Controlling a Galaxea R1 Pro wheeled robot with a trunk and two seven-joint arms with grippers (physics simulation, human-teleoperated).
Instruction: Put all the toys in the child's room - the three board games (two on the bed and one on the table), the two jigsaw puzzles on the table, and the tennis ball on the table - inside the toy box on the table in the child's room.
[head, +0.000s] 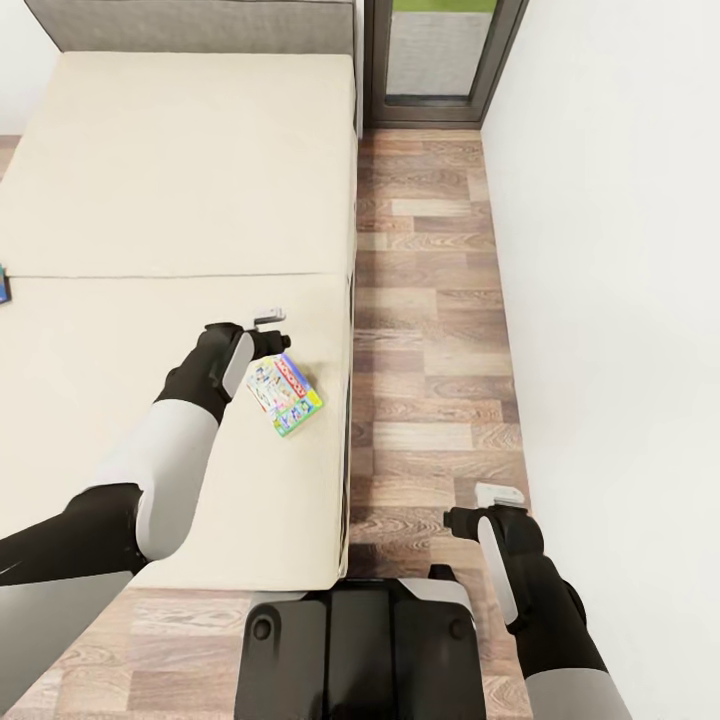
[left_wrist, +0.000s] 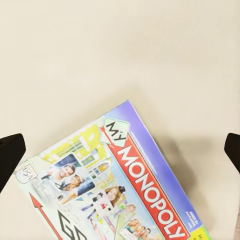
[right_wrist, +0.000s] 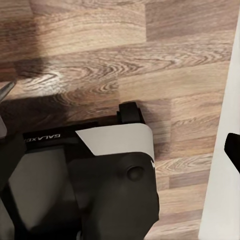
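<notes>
A board game (head: 285, 394), a flat green-and-white "My Monopoly" box, lies tilted on the beige bed (head: 180, 180) close to its right edge. My left gripper (head: 264, 338) hovers just above the box's far end. In the left wrist view its fingers stand wide apart on either side of the box (left_wrist: 115, 185), so the left gripper (left_wrist: 120, 155) is open and apart from it. A small blue box (head: 4, 285) peeks in at the bed's left edge. My right gripper (head: 465, 520) hangs open over the floor, holding nothing. The toy box, table, jigsaw puzzles and tennis ball are out of view.
A strip of wood-plank floor (head: 420, 300) runs between the bed and the white wall (head: 610, 300). A dark-framed door (head: 440, 60) closes its far end. My own base (right_wrist: 100, 170) sits right below the right gripper.
</notes>
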